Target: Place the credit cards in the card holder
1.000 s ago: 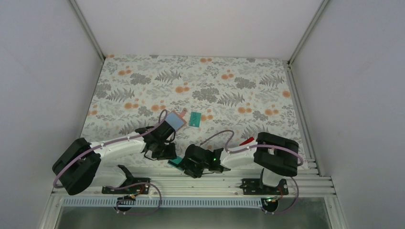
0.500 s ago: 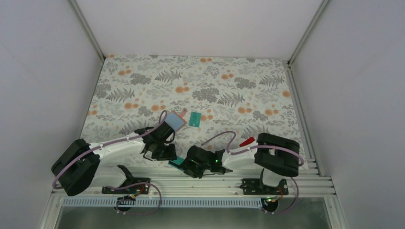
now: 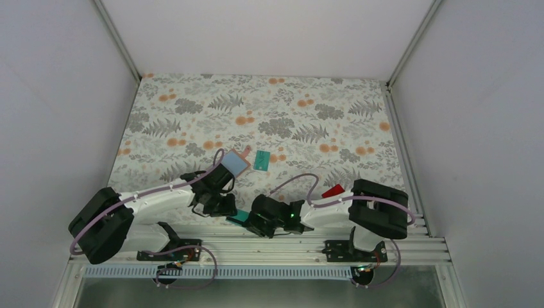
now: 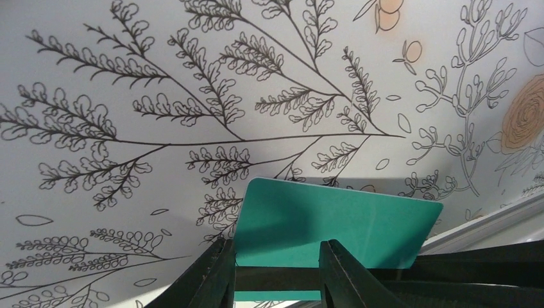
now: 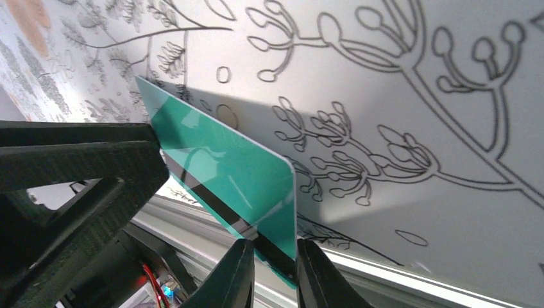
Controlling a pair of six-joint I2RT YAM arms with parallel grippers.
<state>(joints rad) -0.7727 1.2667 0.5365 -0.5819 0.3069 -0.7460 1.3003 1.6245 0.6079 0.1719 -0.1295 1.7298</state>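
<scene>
Right gripper [image 5: 272,266] now pinches teal card [image 5: 224,183] | left gripper [image 4: 276,273] too (unchanged) | red card [image 3: 332,190] uncovered

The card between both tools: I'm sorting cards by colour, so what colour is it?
Teal-green, with a black stripe on one face; the thin flat plastic card shows best in the right wrist view.

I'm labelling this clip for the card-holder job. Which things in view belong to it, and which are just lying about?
Belongs to the job:
- teal card, held in the left gripper
- second teal card, flat on the table
- red card
- pinkish flat piece, too small to tell card from holder

Lying about:
- nothing loose; only the floral table cover
</scene>
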